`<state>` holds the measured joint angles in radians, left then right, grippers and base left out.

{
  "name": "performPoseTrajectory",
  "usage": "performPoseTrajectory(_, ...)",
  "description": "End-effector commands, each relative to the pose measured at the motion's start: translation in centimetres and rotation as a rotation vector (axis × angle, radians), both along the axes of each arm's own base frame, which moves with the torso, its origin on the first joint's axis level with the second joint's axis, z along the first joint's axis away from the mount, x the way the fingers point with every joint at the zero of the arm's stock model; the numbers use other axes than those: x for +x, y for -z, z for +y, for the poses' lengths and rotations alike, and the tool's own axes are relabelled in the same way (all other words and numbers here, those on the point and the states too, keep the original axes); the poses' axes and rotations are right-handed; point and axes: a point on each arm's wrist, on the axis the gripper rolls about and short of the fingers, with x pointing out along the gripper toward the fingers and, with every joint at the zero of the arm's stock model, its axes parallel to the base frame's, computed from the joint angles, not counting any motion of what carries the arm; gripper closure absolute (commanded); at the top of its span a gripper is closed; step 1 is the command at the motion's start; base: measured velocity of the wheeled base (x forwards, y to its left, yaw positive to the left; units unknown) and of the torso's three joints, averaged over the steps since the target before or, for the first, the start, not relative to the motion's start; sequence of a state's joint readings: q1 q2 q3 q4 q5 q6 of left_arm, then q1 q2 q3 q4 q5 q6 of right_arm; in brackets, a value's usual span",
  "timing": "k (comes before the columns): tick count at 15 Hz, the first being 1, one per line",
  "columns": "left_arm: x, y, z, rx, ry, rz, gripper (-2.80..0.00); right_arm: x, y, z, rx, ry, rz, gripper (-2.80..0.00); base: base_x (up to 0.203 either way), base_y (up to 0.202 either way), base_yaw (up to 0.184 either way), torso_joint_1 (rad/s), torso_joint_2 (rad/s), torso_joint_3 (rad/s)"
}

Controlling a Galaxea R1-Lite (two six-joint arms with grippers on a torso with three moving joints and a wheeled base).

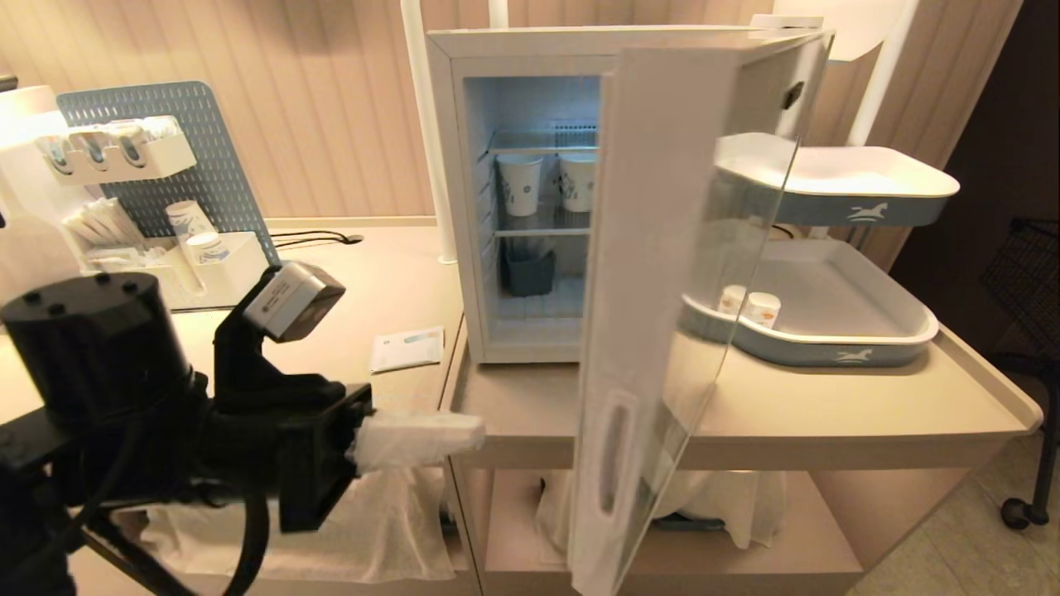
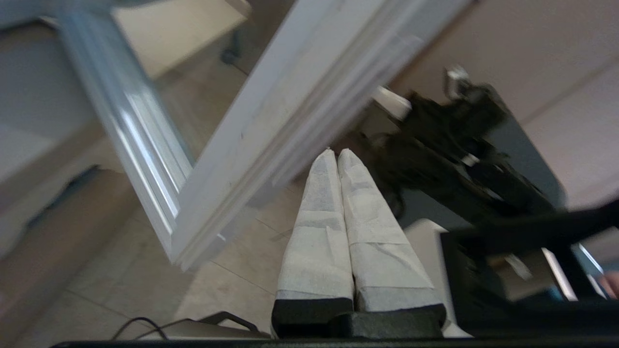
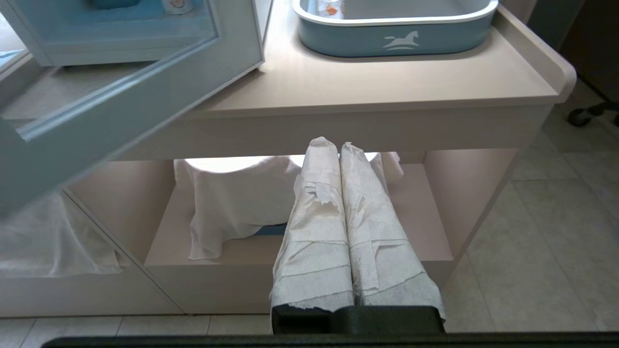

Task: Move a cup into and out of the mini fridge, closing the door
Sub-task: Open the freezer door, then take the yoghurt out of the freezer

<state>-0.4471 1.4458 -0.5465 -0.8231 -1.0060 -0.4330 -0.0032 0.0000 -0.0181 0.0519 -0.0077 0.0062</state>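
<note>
The mini fridge (image 1: 443, 165) stands on the counter with its door (image 1: 629, 207) swung wide toward me. Two tall paper cups (image 1: 519, 186) sit on its middle glass shelf. Through the door glass I see two small squat white cups (image 1: 762, 308) with orange print in the lower tray (image 1: 828, 352); I cannot tell which one is the cup. My left gripper (image 1: 479, 432), wrapped in white paper, is shut and empty. It points level at the door's lower part, a short gap left of the handle slot (image 1: 613, 447). The left wrist view shows the same gripper (image 2: 337, 151) near the door frame (image 2: 271, 121). My right gripper (image 3: 338, 142) hangs shut and empty before the counter's lower shelf.
A pegboard organiser (image 1: 124, 157) with packets and cups stands at the back left. A paper packet (image 1: 406, 348) lies on the counter. An upper tray (image 1: 861, 194) sits above the lower one. White cloths (image 1: 381, 513) drape the lower shelves. A wheeled stand (image 1: 1027, 331) is at far right.
</note>
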Motion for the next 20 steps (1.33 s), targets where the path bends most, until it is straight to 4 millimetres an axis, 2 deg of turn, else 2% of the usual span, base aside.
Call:
performPoseTrajectory(1,-2.8,-0.6,0.6,-0.012,0.042,-0.02,0.0,0.0,0.0,0.0,0.0,0.001,0.001,0.0,0.0,0.0,0.0,0.0,0.0,0.0)
performPoseTrajectory(4,-3.6,-0.5,1.0,-0.014,0.042,-0.023,0.0,0.0,0.0,0.0,0.0,0.001,0.002,0.0,0.0,0.0,0.0,0.0,0.0,0.0)
performPoseTrajectory(6,-4.8,-0.8,1.6,-0.021,0.037,-0.037,0.0,0.0,0.0,0.0,0.0,0.0,0.001,0.0,0.0,0.0,0.0,0.0,0.0,0.0)
performPoseTrajectory(8,-7.3,-2.0,3.0,-0.037,0.013,-0.071,0.0,0.0,0.0,0.0,0.0,0.0,0.002,0.0,0.0,0.0,0.0,0.0,0.0,0.0)
performPoseTrajectory(9,-9.2,-2.9,4.1,-0.047,-0.02,-0.092,0.0,0.0,0.0,0.0,0.0,0.0,0.002,0.0,0.0,0.0,0.0,0.0,0.0,0.0)
performPoseTrajectory(12,-16.8,-6.3,8.5,-0.029,-0.264,-0.081,0.0,0.0,0.0,0.0,0.0,0.001,0.001,0.0,0.0,0.0,0.0,0.0,0.0,0.0)
performPoseTrajectory(14,-23.7,-10.1,12.0,-0.089,-0.46,-0.157,0.0,0.0,0.0,0.0,0.0,0.0,0.003,0.0,0.0,0.0,0.0,0.0,0.0,0.0)
performPoseTrajectory(15,-27.4,-11.1,13.5,-0.114,-0.568,-0.181,0.0,0.0,0.0,0.0,0.0,0.0,0.001,0.0,0.0,0.0,0.0,0.0,0.0,0.0)
performPoseTrajectory(16,-31.0,-11.3,14.7,-0.124,-0.697,-0.186,0.0,0.0,0.0,0.0,0.0,0.0,0.002,0.0,0.0,0.0,0.0,0.0,0.0,0.0)
performPoseTrajectory(18,-37.1,-10.2,15.9,-0.126,-0.935,-0.165,0.0,0.0,0.0,0.0,0.0,0.0,0.002,0.0,0.0,0.0,0.0,0.0,0.0,0.0)
performPoseTrajectory(19,-39.3,-9.1,15.9,-0.117,-1.052,-0.129,0.0,0.0,0.0,0.0,0.0,0.0,0.001,0.0,0.0,0.0,0.0,0.0,0.0,0.0)
performPoseTrajectory(20,-40.7,-8.6,14.7,-0.114,-1.159,-0.115,0.0,0.0,0.0,0.0,0.0,0.0,0.001,0.0,0.0,0.0,0.0,0.0,0.0,0.0)
